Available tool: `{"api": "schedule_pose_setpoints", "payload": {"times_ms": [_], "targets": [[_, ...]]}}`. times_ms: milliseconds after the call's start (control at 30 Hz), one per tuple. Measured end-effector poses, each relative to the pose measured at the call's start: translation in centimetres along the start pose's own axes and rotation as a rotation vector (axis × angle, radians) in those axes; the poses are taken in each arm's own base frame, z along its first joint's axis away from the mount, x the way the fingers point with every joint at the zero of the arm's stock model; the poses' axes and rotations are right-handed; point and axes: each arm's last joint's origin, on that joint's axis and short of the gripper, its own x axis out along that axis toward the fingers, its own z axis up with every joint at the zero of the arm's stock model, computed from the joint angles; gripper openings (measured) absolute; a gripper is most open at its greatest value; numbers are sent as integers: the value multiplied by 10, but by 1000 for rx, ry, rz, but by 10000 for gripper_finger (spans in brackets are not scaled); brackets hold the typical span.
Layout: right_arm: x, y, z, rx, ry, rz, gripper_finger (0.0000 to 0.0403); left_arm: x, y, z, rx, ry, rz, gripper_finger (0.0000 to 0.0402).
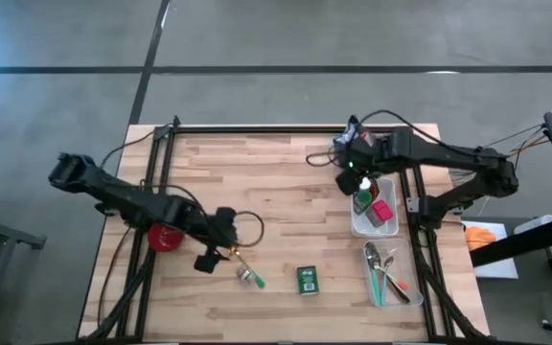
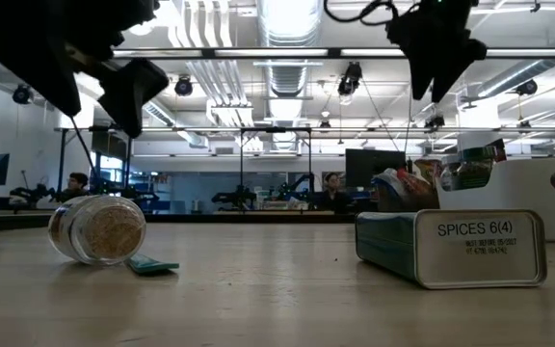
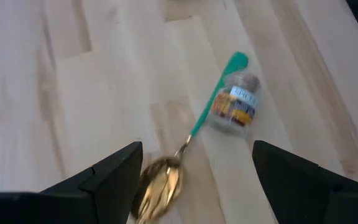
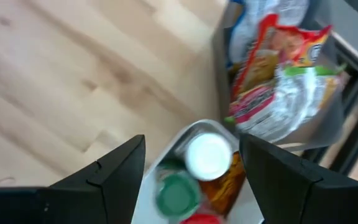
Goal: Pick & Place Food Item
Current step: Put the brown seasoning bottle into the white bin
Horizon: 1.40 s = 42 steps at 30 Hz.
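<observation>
The white bin (image 1: 360,226) at the right edge of the bench (image 1: 286,172) already holds several food items: a green-capped container and a white-capped one, with something red beside them. The right gripper (image 1: 351,165) hangs just above the far end of that bin, its fingers apart and nothing between them, so by my reading one drop-off is finished.

Still out on the bench are a small spice jar (image 1: 248,277) lying on its side toward the near edge, a green-handled spoon (image 3: 194,127) with a gold bowl touching the jar, and a green spice tin (image 1: 307,280) further right along the near edge. A clear tray (image 1: 392,273) at the near right corner holds cutlery.

The left gripper (image 1: 213,251) is low over the bench beside the jar, fingers spread wide and empty, with the spoon's bowl between them in the wrist view. A red bowl (image 1: 164,236) sits partly under that arm. The jar looks like the next pick; neither it nor the tin is in the bin yet.
</observation>
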Motion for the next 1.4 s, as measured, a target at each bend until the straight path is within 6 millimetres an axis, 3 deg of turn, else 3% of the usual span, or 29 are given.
{"api": "schedule_pose_setpoints", "payload": {"times_ms": [367, 700, 1100, 1233, 1400], "targets": [[-27, 33, -44, -59, -34, 129, 258, 50, -21, 7, 130, 9, -54, 308], [-51, 33, -68, -13, -71, 221, 258, 77, -26, 2, 246, 59, -62, 308], [-57, 32, -77, -6, -70, 248, 258, 94, -32, -1, 292, 72, -77, 304], [-57, 32, -77, -8, -68, 248, 258, 97, -32, -6, 294, 65, -78, 269], [-57, 32, -77, -11, -67, 247, 258, 99, -32, -12, 262, 83, -77, 188]]}}
